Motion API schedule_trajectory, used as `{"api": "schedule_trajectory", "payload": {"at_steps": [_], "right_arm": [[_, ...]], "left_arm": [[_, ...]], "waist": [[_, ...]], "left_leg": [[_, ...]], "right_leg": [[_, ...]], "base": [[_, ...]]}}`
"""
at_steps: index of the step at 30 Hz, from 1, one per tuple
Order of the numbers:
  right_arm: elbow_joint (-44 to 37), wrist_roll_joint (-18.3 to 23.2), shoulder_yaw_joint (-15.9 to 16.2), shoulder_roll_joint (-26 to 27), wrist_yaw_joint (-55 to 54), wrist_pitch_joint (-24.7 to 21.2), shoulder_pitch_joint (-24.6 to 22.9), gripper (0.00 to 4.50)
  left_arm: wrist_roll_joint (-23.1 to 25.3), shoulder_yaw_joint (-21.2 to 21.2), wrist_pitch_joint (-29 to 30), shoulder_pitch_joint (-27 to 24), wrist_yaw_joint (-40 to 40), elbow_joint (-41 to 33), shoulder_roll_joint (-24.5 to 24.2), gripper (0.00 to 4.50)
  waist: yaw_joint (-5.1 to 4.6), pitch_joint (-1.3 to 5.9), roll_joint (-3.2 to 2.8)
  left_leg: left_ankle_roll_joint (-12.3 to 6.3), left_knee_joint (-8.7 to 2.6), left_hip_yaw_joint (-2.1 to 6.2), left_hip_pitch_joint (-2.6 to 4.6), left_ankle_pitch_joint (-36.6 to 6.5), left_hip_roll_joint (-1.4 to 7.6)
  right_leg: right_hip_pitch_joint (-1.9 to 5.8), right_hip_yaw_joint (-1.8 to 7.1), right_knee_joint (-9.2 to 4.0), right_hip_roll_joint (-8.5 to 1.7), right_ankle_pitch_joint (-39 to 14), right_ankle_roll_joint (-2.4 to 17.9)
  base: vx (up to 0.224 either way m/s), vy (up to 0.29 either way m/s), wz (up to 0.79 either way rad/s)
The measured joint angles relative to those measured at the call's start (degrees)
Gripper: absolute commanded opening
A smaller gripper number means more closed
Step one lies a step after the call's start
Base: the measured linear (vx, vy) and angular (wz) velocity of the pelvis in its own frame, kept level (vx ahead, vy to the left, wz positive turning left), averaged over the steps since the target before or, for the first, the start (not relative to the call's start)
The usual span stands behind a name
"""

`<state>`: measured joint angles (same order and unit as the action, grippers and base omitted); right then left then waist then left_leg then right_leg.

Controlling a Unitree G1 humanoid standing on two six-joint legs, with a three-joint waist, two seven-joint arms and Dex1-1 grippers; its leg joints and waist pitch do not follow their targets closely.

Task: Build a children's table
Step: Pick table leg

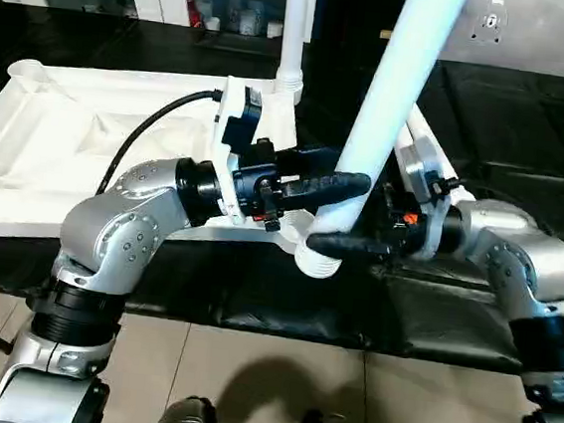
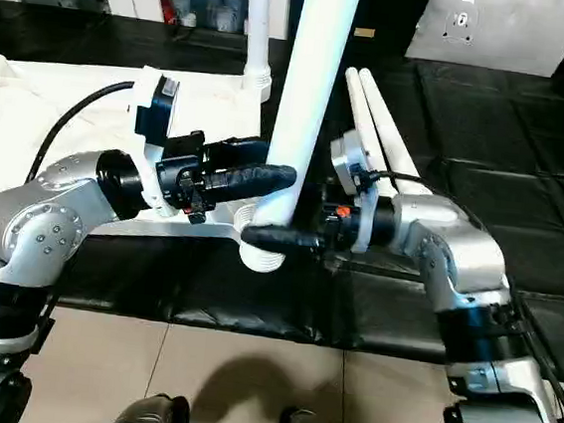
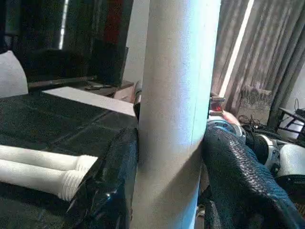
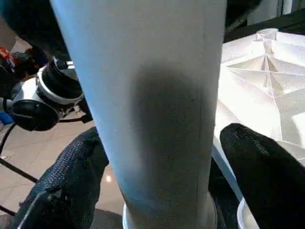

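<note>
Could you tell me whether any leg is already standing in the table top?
Yes, one white leg stands upright in a far corner socket of the table top.

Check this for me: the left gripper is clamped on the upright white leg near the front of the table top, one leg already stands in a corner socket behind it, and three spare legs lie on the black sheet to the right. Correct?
Almost. Two spare legs lie on the black sheet, not three; the right eye view shows the pair side by side. The rest holds: the left gripper is clamped on the upright leg by the table top, and another leg stands in a corner socket behind.

We see the table top on the left, one leg standing in it, and two legs lying on its right.
</note>
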<state>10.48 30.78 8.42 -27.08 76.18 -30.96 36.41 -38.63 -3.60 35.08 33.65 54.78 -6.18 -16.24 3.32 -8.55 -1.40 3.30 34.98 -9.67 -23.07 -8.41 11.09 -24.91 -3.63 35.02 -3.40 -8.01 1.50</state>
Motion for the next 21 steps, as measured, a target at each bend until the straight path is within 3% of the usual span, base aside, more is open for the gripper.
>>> {"api": "schedule_trajectory", "payload": {"at_steps": [13, 21], "right_arm": [[1.02, 0.11, 0.76, 0.47, 1.71, -0.35, 0.0, 2.54], [1.03, 0.22, 0.81, 0.62, 1.93, -1.0, 0.02, 2.06]], "left_arm": [[-0.01, -0.01, 0.0, -0.24, -0.11, -0.06, 0.17, 1.88], [-0.03, -0.1, 0.0, -0.43, -0.38, -0.17, 0.17, 1.86]], "waist": [[0.01, 0.01, 0.02], [0.01, 0.01, 0.02]], "left_leg": [[0.0, 0.0, 0.0, 0.0, 0.0, 0.0], [0.0, 0.0, 0.01, 0.0, 0.0, 0.01]], "right_leg": [[0.0, 0.0, 0.01, 0.0, 0.0, 0.01], [0.0, 0.0, 0.01, 0.0, 0.0, 0.0]], "base": [[0.0, 0.0, 0.0], [0.0, 0.0, 0.0]]}}
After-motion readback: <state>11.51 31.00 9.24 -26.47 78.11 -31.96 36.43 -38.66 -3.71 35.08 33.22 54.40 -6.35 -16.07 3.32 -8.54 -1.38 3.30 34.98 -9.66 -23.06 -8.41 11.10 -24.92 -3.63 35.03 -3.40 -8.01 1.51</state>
